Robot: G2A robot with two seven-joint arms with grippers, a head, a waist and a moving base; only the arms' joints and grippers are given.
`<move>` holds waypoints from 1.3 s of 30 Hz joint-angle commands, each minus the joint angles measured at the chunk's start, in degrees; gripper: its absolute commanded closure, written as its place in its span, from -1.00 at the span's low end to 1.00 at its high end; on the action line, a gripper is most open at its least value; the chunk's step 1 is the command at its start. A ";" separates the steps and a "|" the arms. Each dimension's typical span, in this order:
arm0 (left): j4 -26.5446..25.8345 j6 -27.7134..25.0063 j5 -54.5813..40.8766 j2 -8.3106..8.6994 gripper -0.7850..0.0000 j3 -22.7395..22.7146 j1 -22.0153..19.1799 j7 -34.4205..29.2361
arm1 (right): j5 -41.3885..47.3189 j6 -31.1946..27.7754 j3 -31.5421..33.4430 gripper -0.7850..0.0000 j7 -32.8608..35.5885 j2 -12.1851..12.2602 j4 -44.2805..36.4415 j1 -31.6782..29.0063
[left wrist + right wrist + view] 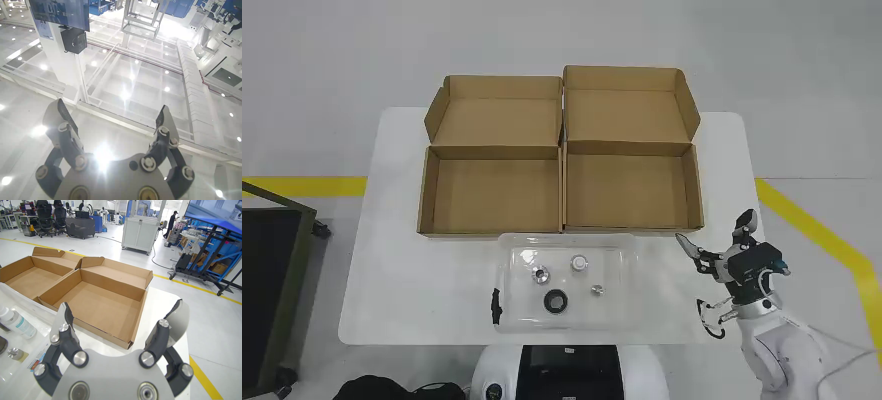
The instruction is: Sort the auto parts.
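Presently, the right gripper (122, 303) hangs released and empty over the counter (392, 250), beside the clear tray (567, 238). The left gripper (112, 103) is likewise spread, aimed upward. The auto parts (580, 263) lie in that tray, before two cardboard boxes (627, 190). They are judged small, rigid, smooth and probably slippery, so pinch squarely across the sides.

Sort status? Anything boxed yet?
Done: nothing, the left box and right box are both empty. In hand: nothing; the right hand is open near the right box, the left hand open and aimed at the ceiling. Left: everything; the parts, black ring included, lie in the clear tray.
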 commanded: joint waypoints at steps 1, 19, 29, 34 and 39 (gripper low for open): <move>0.00 0.00 0.00 0.00 -1.00 0.00 0.00 0.00 | 0.00 0.00 0.00 -1.00 0.00 0.00 0.00 0.00; 0.00 0.00 0.00 0.00 -1.00 0.00 0.00 0.00 | 0.03 -8.58 -4.38 -1.00 5.56 0.70 -0.31 2.78; 0.00 0.00 0.00 0.00 -1.00 0.00 0.00 0.00 | -0.92 -18.63 -12.43 -1.00 13.09 1.40 -2.13 7.06; 0.00 0.00 0.00 0.00 -1.00 0.00 0.00 0.00 | -3.23 -21.07 -18.15 -1.00 15.49 1.52 -1.92 9.54; 0.00 0.00 0.00 0.00 -1.00 0.00 0.00 0.00 | -6.11 -21.79 -21.90 -1.00 17.90 1.68 -1.30 12.01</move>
